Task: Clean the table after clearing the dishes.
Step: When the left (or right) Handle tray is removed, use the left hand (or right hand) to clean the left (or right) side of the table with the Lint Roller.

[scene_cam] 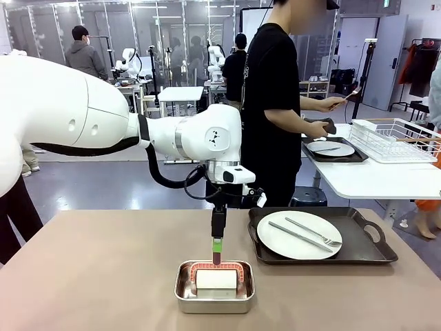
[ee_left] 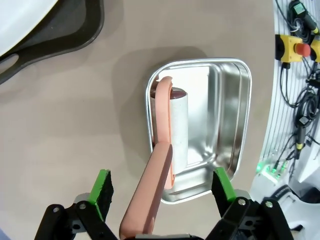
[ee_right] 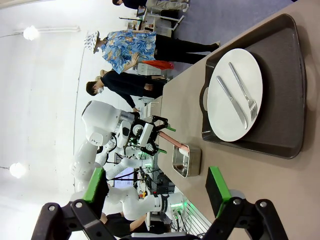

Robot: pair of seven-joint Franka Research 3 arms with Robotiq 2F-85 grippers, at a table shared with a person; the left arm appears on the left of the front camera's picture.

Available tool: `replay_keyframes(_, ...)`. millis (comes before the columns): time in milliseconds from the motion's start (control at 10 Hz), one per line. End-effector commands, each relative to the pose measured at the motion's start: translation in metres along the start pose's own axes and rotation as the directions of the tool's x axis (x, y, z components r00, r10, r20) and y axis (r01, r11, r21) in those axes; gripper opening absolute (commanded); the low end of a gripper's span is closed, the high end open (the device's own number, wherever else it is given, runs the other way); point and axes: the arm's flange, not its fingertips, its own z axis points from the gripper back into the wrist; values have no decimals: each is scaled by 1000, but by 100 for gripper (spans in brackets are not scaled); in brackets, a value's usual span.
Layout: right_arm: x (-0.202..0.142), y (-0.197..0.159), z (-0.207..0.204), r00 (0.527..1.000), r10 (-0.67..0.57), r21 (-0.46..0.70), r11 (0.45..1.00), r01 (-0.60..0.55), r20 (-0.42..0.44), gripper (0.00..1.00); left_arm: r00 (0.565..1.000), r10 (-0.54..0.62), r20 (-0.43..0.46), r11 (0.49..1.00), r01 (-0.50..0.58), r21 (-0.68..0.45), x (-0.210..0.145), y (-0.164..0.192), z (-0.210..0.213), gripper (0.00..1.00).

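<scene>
You are holding the left gripper (ee_left: 161, 181) wide open, empty, around the roller handle (ee_left: 150, 200), lower centre: light, stiff; grip there.

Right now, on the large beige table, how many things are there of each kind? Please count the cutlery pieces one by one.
Dark rectangular handled tray: 1
Round white plate: 1
Metal cutlery, a knife and a fork on the plate: 2
Small rectangular steel pan: 1
White roller with pink handle, lying in the pan: 1
Total: 6
</scene>
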Motion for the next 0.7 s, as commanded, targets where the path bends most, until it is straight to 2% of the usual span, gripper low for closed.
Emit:
replay_keyframes(0,-1,4,0,1000,6,1,1000,-6,1,100,999,-13,43,1000,13,-8,-7,-5,-6,100)
replay_keyframes(100,-1,4,0,1000,6,1,1000,-6,1,100,999,-15,52,1000,15,-10,-8,-5,-6,85)
replay_keyframes(200,-1,4,0,1000,6,1,1000,-6,1,100,999,-11,50,1000,11,-15,-8,-5,-5,81)
replay_keyframes(300,-1,4,0,1000,6,1,1000,-6,1,100,999,-9,51,1000,10,-13,-7,-5,-5,66)
replay_keyframes(400,-1,4,0,1000,6,1,1000,-6,1,100,999,-10,51,1000,11,-12,-8,-5,-3,62)
replay_keyframes(500,-1,4,0,1000,6,1,1000,-6,1,100,999,-8,52,1000,8,-8,-8,-5,-1,47)
replay_keyframes(600,-1,4,0,1000,6,1,1000,-6,1,100,999,-4,51,1000,4,-12,-8,-5,0,43)
